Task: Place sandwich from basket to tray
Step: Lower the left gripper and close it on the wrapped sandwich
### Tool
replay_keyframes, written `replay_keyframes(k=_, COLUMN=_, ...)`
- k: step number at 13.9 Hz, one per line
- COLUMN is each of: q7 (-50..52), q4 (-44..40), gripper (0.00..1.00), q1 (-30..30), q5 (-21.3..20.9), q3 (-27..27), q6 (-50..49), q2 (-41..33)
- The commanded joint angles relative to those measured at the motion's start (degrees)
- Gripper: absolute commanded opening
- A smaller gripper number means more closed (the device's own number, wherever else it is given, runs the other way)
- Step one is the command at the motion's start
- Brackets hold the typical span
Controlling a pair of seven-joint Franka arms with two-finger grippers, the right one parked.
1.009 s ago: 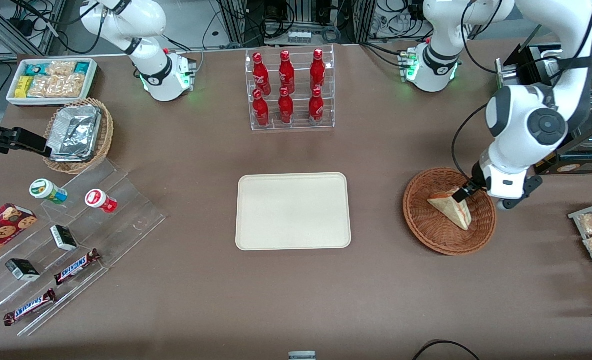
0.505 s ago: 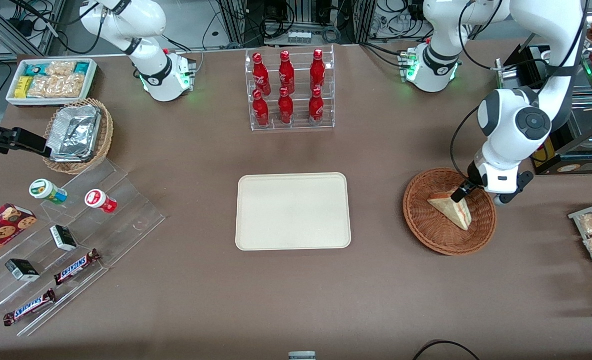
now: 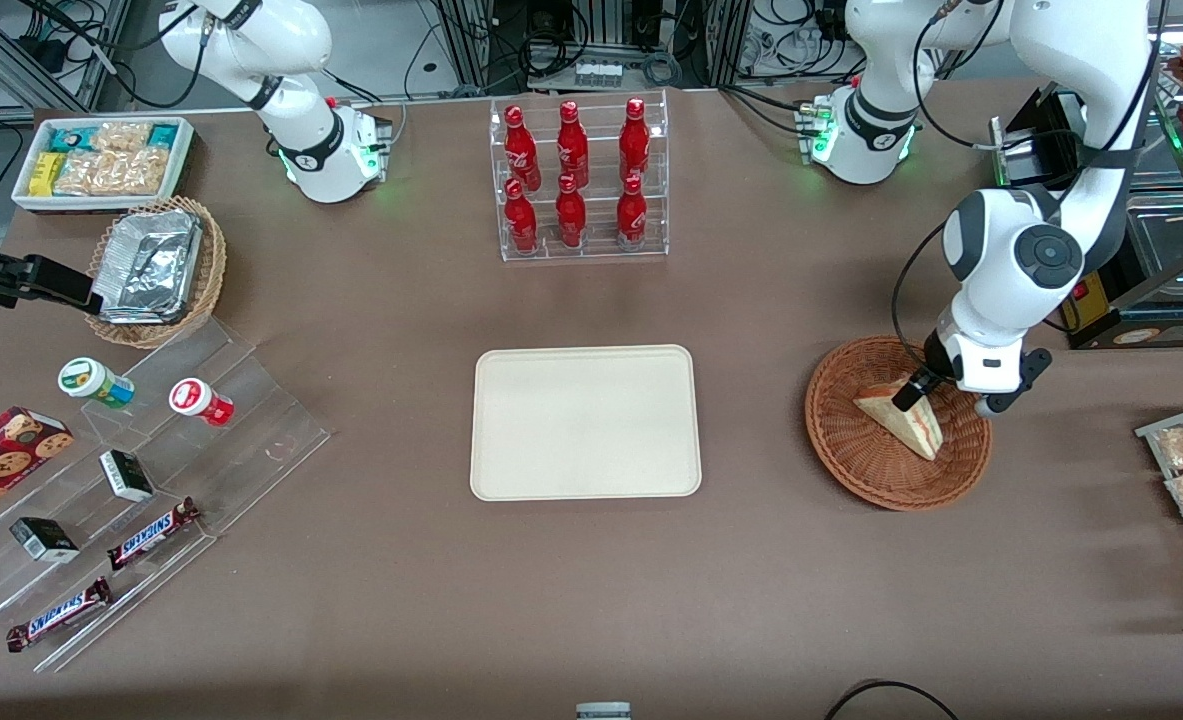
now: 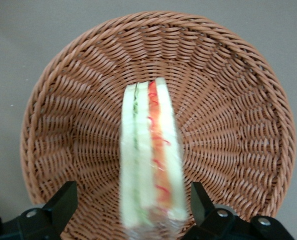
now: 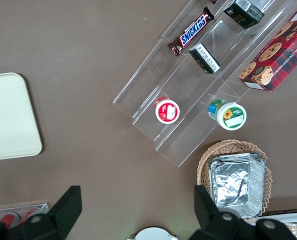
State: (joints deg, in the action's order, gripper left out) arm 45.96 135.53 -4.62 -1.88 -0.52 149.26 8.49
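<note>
**Sandwich Sat in the Brown Basket, Fingers Spread Above It**

The sandwich point(image 3: 903, 417) was in the round brown basket point(image 3: 856, 455). It stood on its edge, with red and green layers showing along the cut side in the left wrist view. Nothing else was in that basket with it.

The gripper point(image 3: 913, 392) of the left arm was still above the basket, at the end of the sandwich farther from the front camera. Its fingers point(image 4: 62, 204) were wide apart, one above each side of the sandwich. They were not squeezing it. There was a gap between each finger and the bread.

The cream tray point(image 3: 585, 422) lay flat in the middle of the tabletop point(image 3: 591, 580), well apart from the basket. Nothing was on the tray.

Other holders had things in them too. A clear rack point(image 3: 579, 180) held six red bottles in two rows, farther from the front camera than the tray. Toward the parked arm's end of the tabletop, a lighter wicker basket point(image 3: 207, 280) held crumpled silver foil point(image 3: 147, 266). Near it, a white bin point(image 3: 183, 160) was full of snack packets. A clear stepped stand point(image 3: 141, 500) carried two small tubs, little dark boxes and two Snickers bars point(image 3: 151, 534). A red cookie box point(image 3: 3, 460) lay beside it.
</note>
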Motion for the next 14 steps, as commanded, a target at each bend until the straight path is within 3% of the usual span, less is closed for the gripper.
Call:
replay_keyframes(k=1, q7=1.15, q4=0.08, gripper=1.0, q1=-0.82, q5=0.56, q3=-0.18, q6=2.44, q2=1.44)
replay_keyframes(k=5, q7=2.38, q4=-0.18, gripper=0.99, q1=-1.52, q5=0.56, q3=-0.18, q6=2.62, q2=2.4)
replay_keyframes(k=6, q7=2.56, q4=-0.18, gripper=0.82, q1=-1.79, q5=0.56, q3=-0.18, q6=2.62, q2=2.58)
replay_keyframes(k=8, q7=2.82, q4=-0.27, gripper=0.13, q1=-1.79, q5=0.56, q3=-0.18, q6=2.62, q2=2.85)
replay_keyframes(k=9, q7=2.73, q4=-0.36, gripper=0.0, q1=-1.79, q5=0.56, q3=-0.18, q6=2.53, q2=2.94)
replay_keyframes(k=12, q7=1.95, q4=-1.5, gripper=0.0, q1=-1.88, q5=0.21, q3=0.0, q6=0.43, q2=1.89)
replay_keyframes(k=14, q7=0.29, q4=-4.73, gripper=0.0, q1=-2.05, q5=-0.32, q3=0.09, q6=-7.44, q2=-0.65)
